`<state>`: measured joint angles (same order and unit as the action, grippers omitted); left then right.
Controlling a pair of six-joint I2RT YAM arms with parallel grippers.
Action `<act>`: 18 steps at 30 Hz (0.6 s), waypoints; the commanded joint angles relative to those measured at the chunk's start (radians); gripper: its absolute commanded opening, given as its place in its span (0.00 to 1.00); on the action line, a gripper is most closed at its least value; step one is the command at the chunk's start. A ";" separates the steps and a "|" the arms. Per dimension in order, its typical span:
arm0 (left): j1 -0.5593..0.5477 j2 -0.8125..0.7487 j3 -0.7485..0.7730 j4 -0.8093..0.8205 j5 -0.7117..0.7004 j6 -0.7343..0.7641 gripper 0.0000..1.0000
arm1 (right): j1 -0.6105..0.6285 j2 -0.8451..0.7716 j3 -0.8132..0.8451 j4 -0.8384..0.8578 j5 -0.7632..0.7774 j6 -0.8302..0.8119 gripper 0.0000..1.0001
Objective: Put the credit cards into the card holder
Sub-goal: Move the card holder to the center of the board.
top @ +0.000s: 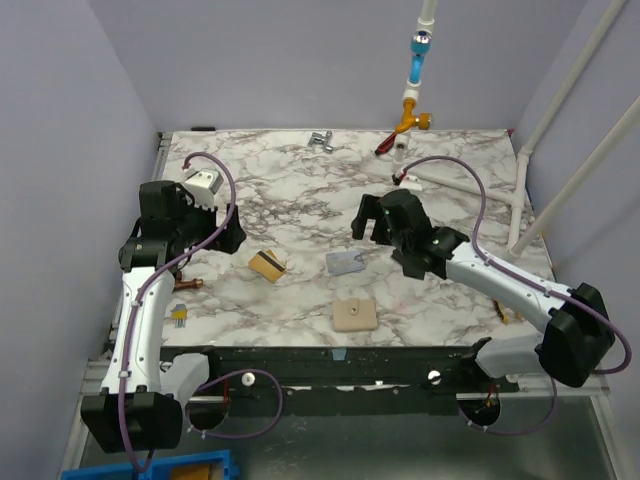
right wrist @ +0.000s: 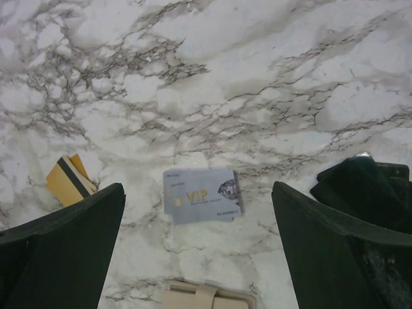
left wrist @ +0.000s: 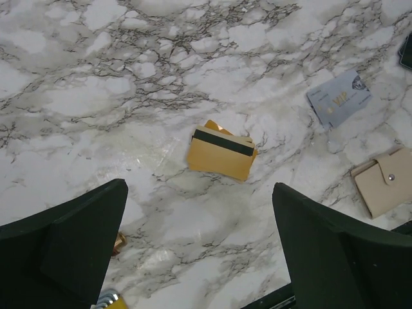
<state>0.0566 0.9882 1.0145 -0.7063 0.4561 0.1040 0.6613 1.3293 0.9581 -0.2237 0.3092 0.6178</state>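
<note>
Now the left claw (left wrist: pixel 199 193) and right claw (right wrist: pixel 196 188) are hanging, jaws wide apart, over the gold cards (left wrist: pixel 222 154), grey card (right wrist: pixel 203 196) and card holder (top: pixel 354 315).

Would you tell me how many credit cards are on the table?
3 visible: a striped gold card atop another gold card, left of centre; a grey VIP card to their right, beyond the card holder. Others may hide beneath.

Your top view looks down from above and behind the arm bases (top: pixel 185 378), taking in the whole table (top: pixel 280 190) around the card holder (top: pixel 354 315). Both wrist views sit much closer, facing down at the marble just beyond that holder, which shows at their frame edges too.
</note>
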 commanded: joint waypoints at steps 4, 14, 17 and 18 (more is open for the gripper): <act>-0.013 -0.007 0.009 -0.061 0.118 0.062 0.98 | 0.136 0.008 0.008 -0.122 0.134 0.009 1.00; -0.173 -0.017 -0.075 -0.051 0.105 0.132 0.99 | 0.223 -0.057 -0.181 -0.105 0.058 -0.004 1.00; -0.263 -0.035 -0.124 -0.011 0.073 0.136 0.98 | 0.243 -0.058 -0.226 -0.111 0.061 0.018 1.00; -0.294 -0.037 -0.141 0.002 0.057 0.137 0.98 | 0.246 -0.056 -0.243 -0.111 0.057 0.026 1.00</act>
<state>-0.1371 0.9836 0.9302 -0.7494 0.5381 0.2115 0.8852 1.2896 0.7677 -0.3058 0.3801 0.6128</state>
